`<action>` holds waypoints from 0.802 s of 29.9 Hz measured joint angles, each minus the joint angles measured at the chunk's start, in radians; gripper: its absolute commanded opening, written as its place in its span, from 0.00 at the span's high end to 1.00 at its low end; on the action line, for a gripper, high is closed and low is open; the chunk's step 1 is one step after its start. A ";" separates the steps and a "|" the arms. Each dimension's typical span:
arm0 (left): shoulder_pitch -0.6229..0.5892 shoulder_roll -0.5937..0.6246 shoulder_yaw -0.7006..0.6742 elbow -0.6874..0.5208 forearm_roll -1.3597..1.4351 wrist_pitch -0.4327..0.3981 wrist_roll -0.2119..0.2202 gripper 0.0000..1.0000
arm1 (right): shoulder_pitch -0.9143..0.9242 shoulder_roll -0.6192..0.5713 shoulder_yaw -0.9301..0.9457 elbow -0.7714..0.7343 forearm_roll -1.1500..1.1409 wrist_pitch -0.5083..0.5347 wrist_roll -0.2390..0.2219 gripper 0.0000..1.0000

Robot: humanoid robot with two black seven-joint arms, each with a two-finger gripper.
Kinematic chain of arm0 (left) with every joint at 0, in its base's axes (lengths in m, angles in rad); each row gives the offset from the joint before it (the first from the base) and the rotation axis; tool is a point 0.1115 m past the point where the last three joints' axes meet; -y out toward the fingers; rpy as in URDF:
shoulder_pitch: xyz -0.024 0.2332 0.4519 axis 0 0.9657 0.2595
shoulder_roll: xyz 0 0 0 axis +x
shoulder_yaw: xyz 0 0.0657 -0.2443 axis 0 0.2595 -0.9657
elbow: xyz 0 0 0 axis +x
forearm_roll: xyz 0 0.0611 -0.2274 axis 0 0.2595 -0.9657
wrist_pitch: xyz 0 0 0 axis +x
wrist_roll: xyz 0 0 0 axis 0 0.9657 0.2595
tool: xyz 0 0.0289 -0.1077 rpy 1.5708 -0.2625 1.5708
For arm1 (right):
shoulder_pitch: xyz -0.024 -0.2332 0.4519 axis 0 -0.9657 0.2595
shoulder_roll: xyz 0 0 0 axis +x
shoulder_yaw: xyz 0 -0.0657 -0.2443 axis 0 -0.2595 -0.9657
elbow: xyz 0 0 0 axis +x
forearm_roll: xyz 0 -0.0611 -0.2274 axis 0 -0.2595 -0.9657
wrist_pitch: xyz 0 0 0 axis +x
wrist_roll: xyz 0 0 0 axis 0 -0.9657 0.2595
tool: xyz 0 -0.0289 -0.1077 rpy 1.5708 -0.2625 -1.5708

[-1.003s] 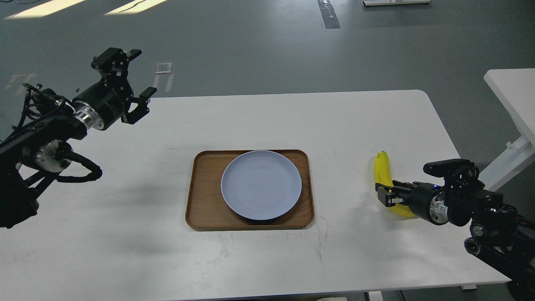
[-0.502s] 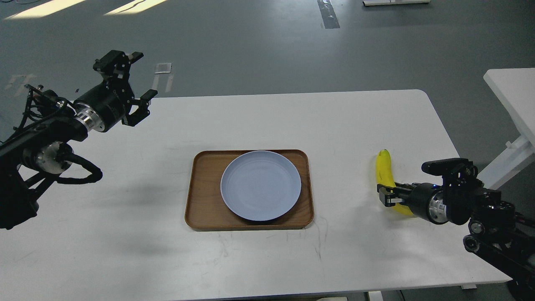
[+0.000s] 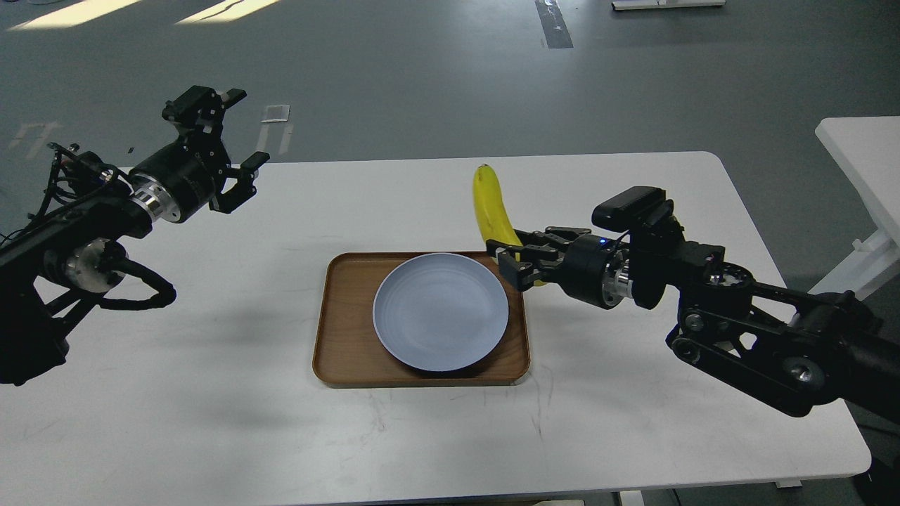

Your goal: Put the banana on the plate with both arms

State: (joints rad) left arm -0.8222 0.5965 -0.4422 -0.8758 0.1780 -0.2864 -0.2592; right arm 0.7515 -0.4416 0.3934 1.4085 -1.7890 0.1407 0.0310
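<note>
The yellow banana (image 3: 490,208) is held up in the air by my right gripper (image 3: 512,263), which is shut on its lower end. The banana stands nearly upright, dark tip up, just beyond the right rim of the pale blue-grey plate (image 3: 440,310). The plate lies bare on a brown wooden tray (image 3: 343,330) in the middle of the white table. My left gripper (image 3: 235,133) is open and empty, raised over the table's far left corner, well away from the plate.
The white table (image 3: 633,422) carries only the tray and plate. A second white table (image 3: 861,151) stands off to the right. Grey floor lies beyond the far edge.
My right gripper has lifted the banana off the table at the right and carried it left and up to the plate's right rim. The left arm has barely shifted.
</note>
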 measured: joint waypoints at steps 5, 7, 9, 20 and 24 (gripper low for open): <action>0.000 0.007 0.000 0.000 0.000 0.000 0.000 0.02 | 0.007 0.068 -0.075 -0.030 -0.002 0.000 0.007 1.00; 0.000 0.011 0.000 0.000 0.000 0.000 0.000 0.02 | 0.007 0.075 -0.107 -0.046 -0.002 0.000 0.007 1.00; 0.000 0.013 0.000 0.000 0.000 0.000 0.000 0.02 | 0.006 0.081 -0.125 -0.065 -0.001 0.000 0.006 1.00; 0.001 0.018 0.000 -0.002 0.000 -0.001 0.000 0.02 | -0.007 0.128 -0.116 -0.122 0.007 -0.028 0.007 0.58; 0.001 0.020 0.000 -0.002 0.000 -0.001 0.000 0.02 | -0.008 0.164 -0.115 -0.141 0.064 -0.078 0.008 0.00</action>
State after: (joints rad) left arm -0.8207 0.6162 -0.4417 -0.8777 0.1780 -0.2879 -0.2592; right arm 0.7433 -0.2776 0.2788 1.2670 -1.7250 0.0623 0.0394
